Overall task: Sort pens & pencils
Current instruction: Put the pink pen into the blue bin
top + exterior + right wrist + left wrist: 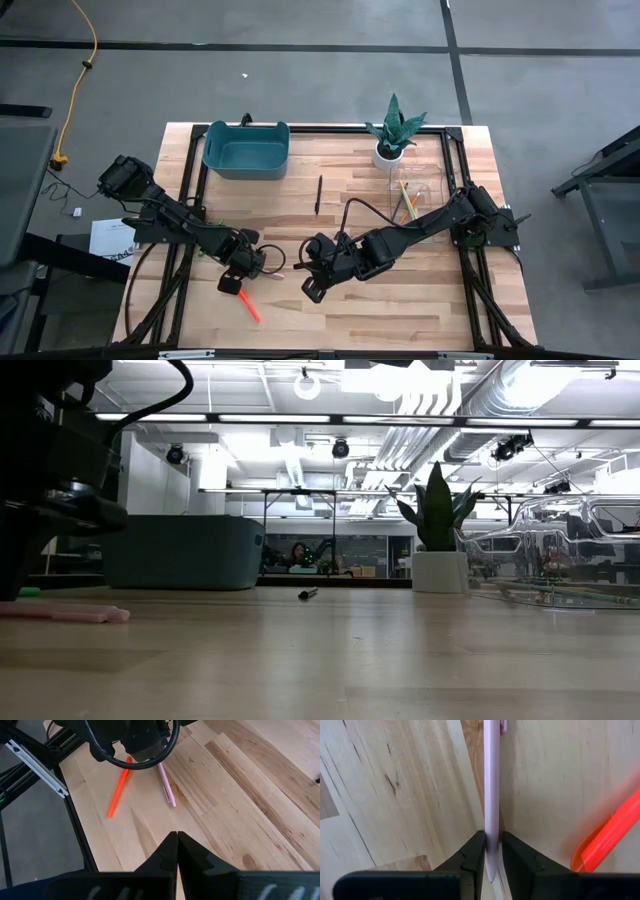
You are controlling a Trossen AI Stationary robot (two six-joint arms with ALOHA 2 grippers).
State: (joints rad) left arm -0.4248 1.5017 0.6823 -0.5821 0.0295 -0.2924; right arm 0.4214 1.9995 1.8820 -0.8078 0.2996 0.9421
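Reaching low over the worktop's [400,310] front-left area, the left pincer [492,851] grips the pale pink pen [492,785] – fingers closed on one end, pen lying flat. Red-orange pen [250,305] lies just beside. Right pincer [177,845] hovers near centre – fingers shut, empty. Black pen [318,194] lies farther back.
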